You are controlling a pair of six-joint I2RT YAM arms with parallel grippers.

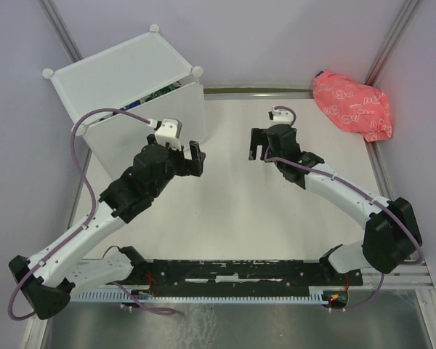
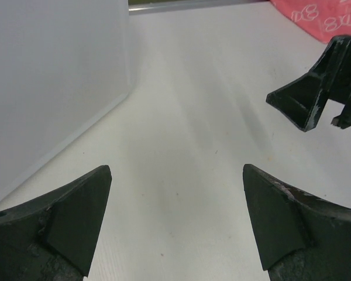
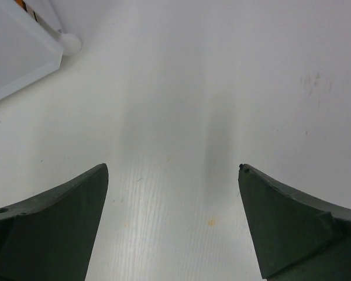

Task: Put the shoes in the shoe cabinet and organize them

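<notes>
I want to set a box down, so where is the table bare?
Bare table runs between both arms, from the cabinet to the pink bag. Tighter beside the cabinet, where the left gripper and right gripper hover, fingers open.

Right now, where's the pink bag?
In the top view the pink patterned bag lies in the far right corner of the table, beyond the right gripper, opposite the shoe cabinet.
</notes>
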